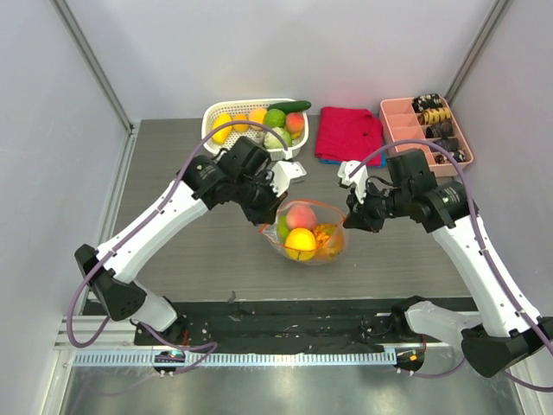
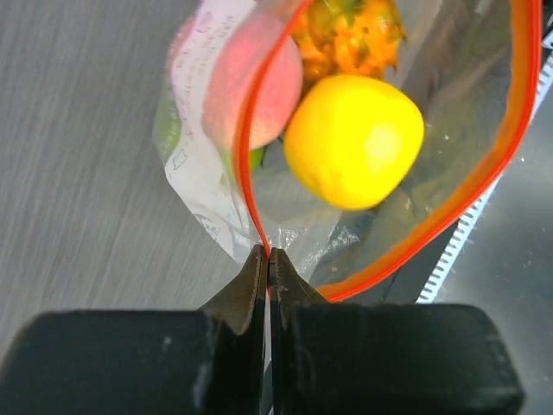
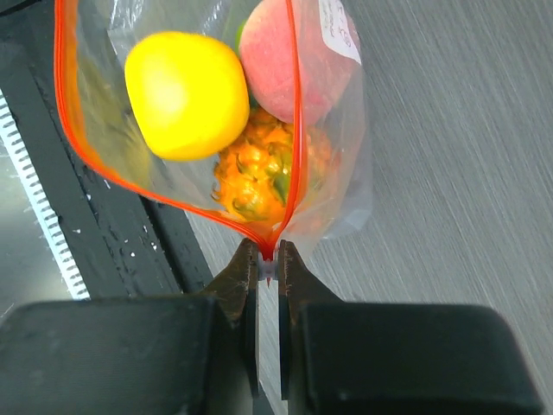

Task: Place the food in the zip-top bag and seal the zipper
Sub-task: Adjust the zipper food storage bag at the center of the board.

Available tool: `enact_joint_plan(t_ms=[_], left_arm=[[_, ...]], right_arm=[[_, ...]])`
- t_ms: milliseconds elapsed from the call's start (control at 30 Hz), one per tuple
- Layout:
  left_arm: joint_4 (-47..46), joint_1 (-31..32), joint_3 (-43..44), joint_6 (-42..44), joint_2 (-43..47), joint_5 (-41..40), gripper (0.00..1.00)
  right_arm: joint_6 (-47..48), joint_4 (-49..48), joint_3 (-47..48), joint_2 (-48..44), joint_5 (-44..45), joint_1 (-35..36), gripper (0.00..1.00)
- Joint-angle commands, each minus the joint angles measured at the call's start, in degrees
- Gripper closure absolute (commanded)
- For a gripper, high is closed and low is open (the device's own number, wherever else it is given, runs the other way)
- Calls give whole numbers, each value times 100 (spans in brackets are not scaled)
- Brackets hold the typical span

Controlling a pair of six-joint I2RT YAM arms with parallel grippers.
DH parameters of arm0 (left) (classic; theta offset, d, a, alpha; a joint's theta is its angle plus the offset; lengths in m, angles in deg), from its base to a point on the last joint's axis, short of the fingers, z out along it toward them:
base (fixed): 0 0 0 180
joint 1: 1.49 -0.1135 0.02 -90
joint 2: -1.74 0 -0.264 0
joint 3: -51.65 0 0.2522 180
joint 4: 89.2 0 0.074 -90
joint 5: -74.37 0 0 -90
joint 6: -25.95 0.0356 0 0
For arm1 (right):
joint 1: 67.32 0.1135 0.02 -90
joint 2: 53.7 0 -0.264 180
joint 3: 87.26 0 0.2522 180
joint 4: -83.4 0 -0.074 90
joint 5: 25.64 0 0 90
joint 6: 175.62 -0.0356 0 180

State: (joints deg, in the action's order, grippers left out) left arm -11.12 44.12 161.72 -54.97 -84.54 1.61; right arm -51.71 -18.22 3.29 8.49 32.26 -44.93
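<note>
Left gripper [image 2: 268,259] is pinched shut on one end of the zipper [image 2: 246,147]; right gripper [image 3: 268,258] pinches the opposite end. Zip-top bag [image 1: 304,233] is at mid-bench, food [image 2: 354,140] inside, mouth gaping. Sealing is in hand: draw the ends apart, then press the strip closed. Only the wrist views show the pinches.

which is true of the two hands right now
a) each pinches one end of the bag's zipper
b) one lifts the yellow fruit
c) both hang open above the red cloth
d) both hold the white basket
A: the left hand and the right hand are each shut on an end of the orange-red zipper, and the bag gapes open between them.
</note>
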Motion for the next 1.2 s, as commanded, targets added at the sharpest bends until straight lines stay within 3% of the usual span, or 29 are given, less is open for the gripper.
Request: enact_joint_plan(t_ms=[0,67,100,167,200,233,300,400,633,733,933,1167], left_arm=[[-242,-69,-436,-1,243,519,100],[-402,-69,-604,76,217,378,100],[-359,-104,-518,146,173,334,88],[-724,-323,-281,24,303,823,52],[-1041,-324,-306,-124,427,912,17],[-1487,-315,-506,-370,611,1035,0],[-2805,-237,-832,-564,1042,1185,0],[-3811,79,-1254,-636,1096,1098,0],[-4639,352,-1213,-214,254,1431,0],[-4795,362,-1132,-407,-46,1633,0],[-5674,458,-1659,-504,-56,1801,0],[-5772,511,-2011,672,14,2336,4]], right_arm=[[-253,-546,-138,65,-192,28,99],[-358,-626,-217,65,-235,37,99],[-394,-678,-278,73,-244,37,99],[-508,-775,-340,56,-262,28,99],[-526,-802,-393,56,-279,28,99],[-543,-819,-402,47,-306,28,99],[-587,-881,-420,38,-324,28,99],[-658,-890,-402,12,-367,37,99],[-842,-934,-420,-181,-473,28,99],[-921,-995,-472,-286,-499,28,99],[-930,-1066,-569,-383,-561,28,99],[-728,-995,-648,-524,-587,37,99]])
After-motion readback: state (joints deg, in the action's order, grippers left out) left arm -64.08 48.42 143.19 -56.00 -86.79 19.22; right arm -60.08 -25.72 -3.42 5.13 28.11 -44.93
